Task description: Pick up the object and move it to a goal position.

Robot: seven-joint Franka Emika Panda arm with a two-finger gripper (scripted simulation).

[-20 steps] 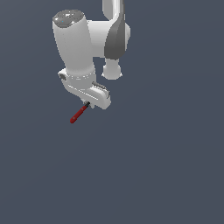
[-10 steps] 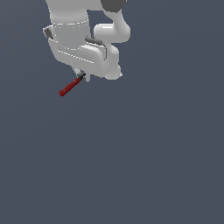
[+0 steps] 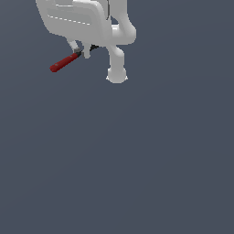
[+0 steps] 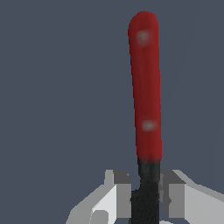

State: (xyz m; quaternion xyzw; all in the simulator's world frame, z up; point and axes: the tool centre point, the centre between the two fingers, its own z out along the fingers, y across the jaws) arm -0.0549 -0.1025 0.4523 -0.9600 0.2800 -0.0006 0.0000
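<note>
High above the plain dark-grey floor (image 3: 137,173), the white two-fingered gripper (image 3: 83,49) clamps the black blade end of the small red-handled knife-like stick (image 3: 64,62), so the pick-up looks done; carrying it to the goal, marked nowhere, remains. Only the wrist view shows both fingers (image 4: 113,192) pressed against the blade, handle jutting clear.

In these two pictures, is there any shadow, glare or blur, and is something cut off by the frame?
Exterior view: flat, even light, no cast shadow on the grey ground; the arm is cut off at the top edge, and the gripper is small. Wrist view: the knife is close, with soft edges; two pale rivets sit on its red handle; its black blade runs out at the frame's edge between the fingers.
</note>
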